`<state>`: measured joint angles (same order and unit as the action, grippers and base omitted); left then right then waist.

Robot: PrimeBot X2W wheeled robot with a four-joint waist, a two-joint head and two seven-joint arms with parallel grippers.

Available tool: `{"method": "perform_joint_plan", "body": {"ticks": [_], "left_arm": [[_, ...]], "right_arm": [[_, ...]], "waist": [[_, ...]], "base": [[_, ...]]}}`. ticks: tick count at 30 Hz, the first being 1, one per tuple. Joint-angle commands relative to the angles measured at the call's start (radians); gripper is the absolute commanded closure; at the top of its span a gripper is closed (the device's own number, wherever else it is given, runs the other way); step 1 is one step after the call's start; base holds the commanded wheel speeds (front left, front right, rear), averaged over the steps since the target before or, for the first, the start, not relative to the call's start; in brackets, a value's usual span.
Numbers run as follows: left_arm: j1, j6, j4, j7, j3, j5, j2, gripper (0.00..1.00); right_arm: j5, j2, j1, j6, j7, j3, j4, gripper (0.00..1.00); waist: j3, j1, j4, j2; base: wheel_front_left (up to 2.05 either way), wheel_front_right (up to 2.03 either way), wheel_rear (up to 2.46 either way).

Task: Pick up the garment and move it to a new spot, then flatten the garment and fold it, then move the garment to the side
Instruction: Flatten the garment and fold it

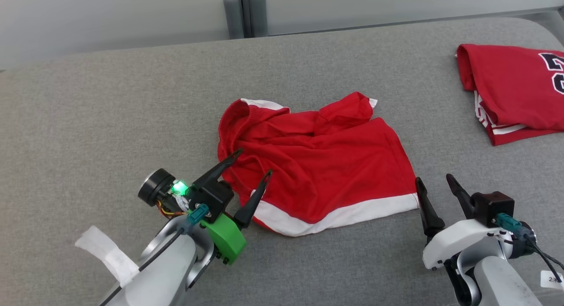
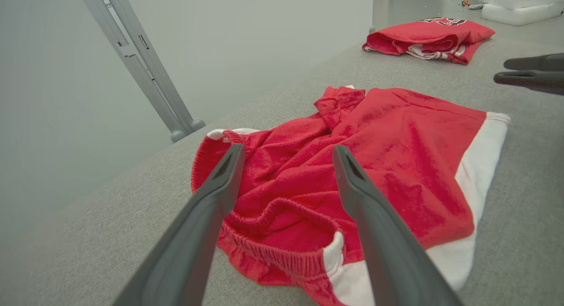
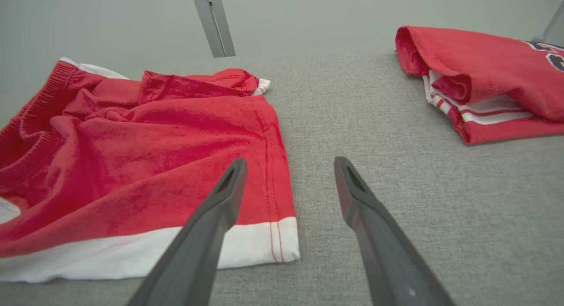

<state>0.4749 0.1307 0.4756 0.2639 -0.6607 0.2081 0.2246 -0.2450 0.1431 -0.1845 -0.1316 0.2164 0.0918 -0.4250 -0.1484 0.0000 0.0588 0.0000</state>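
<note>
Garment [image 1: 321, 165]: we see red cloth with a white hem band, lying rumpled near the middle of the worktop [image 1: 110, 121]. The band is turned toward the near edge and the ribbed waistband is bunched on the left side.
Left gripper [image 1: 254, 161]: our left fingers stand wide apart with nothing between them. They hang over the garment's near left part, above the waistband. The tips are clear of the cloth.
Right gripper [image 1: 433, 177]: our right fingers are spread as well, gripping nothing. They sit just beside the garment's near right corner, where the white band ends. In the right wrist view that corner shows between the fingers.
Folded shirt [image 1: 511, 90]: we see a second red piece with white stripes and dark numerals, folded by the far right corner of the worktop, well apart from the garment.
Worktop: grey woven fabric covers it.
Post [image 1: 244, 11]: we see a grey upright behind the far edge.
</note>
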Motion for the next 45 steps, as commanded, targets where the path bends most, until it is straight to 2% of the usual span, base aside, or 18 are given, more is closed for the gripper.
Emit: {"method": "perform_joint_plan", "body": {"ticks": [1, 9, 15, 21, 23, 24, 25, 26, 27, 31, 36, 45], "left_arm": [[0.023, -0.001, 0.023, -0.001, -0.031, 0.018, 0.014, 0.0], [0.087, -0.001, 0.131, -0.005, -0.239, 0.091, 0.065, 0.0], [0.1, -0.001, 0.194, -0.014, -0.304, 0.152, 0.092, 0.0], [0.111, -0.001, 0.222, -0.012, -0.346, 0.202, 0.091, 0.0], [0.117, -0.001, 0.23, -0.014, -0.359, 0.212, 0.084, 0.26], [0.118, -0.001, 0.234, -0.013, -0.361, 0.223, 0.08, 0.36], [0.121, -0.001, 0.24, -0.013, -0.364, 0.235, 0.077, 0.77], [0.124, -0.001, 0.245, -0.012, -0.367, 0.24, 0.075, 1.0], [0.126, -0.001, 0.25, -0.011, -0.368, 0.251, 0.073, 1.0], [0.129, -0.001, 0.262, -0.007, -0.374, 0.271, 0.071, 1.0], [0.111, -0.001, 0.236, 0.001, -0.343, 0.31, 0.065, 1.0], [0.162, -0.009, 0.052, 0.001, -0.166, 0.372, 0.112, 1.0]], "right_arm": [[-0.009, -0.001, -0.022, 0.002, 0.006, 0.009, -0.021, 0.0], [-0.032, -0.009, -0.087, 0.002, 0.028, 0.056, -0.137, 0.0], [-0.052, -0.005, -0.111, 0.002, 0.037, 0.095, -0.213, 0.0], [-0.086, -0.01, -0.131, 0.002, 0.04, 0.138, -0.28, 0.0], [-0.095, -0.012, -0.134, 0.002, 0.035, 0.154, -0.304, 0.0], [-0.102, -0.014, -0.136, 0.002, 0.032, 0.162, -0.314, 0.06], [-0.109, -0.015, -0.14, 0.002, 0.032, 0.17, -0.324, 0.57], [-0.114, -0.014, -0.142, 0.002, 0.032, 0.176, -0.331, 0.96], [-0.122, -0.013, -0.145, 0.002, 0.033, 0.184, -0.339, 1.0], [-0.149, -0.006, -0.153, 0.002, 0.038, 0.204, -0.353, 1.0], [-0.202, 0.002, -0.155, 0.002, 0.047, 0.21, -0.313, 1.0], [-0.28, 0.056, -0.253, 0.002, 0.044, 0.212, -0.176, 1.0]], "waist": [[-0.036, 0.0, 0.029, 0.0], [-0.063, 0.0, 0.042, 0.0], [-0.052, 0.0, 0.036, 0.0], [-0.046, 0.0, 0.023, 0.0], [-0.046, 0.0, 0.02, 0.0], [-0.046, 0.0, 0.019, 0.0], [-0.047, 0.0, 0.019, 0.0], [-0.047, 0.0, 0.018, 0.0], [-0.047, 0.0, 0.018, 0.0], [-0.043, 0.0, 0.015, 0.0], [-0.023, 0.0, 0.005, 0.0], [-0.018, 0.0, -0.01, 0.0]], "base": [[0.0, 0.0, 0.0], [0.0, 0.0, 0.0], [0.0, 0.0, 0.0], [0.0, 0.0, 0.0], [0.0, 0.0, 0.0], [0.0, 0.0, 0.0], [0.0, 0.0, 0.0], [0.0, 0.0, 0.0], [0.0, 0.0, 0.0], [0.0, 0.0, 0.0], [0.0, 0.0, 0.0], [0.0, 0.0, 0.0]]}}
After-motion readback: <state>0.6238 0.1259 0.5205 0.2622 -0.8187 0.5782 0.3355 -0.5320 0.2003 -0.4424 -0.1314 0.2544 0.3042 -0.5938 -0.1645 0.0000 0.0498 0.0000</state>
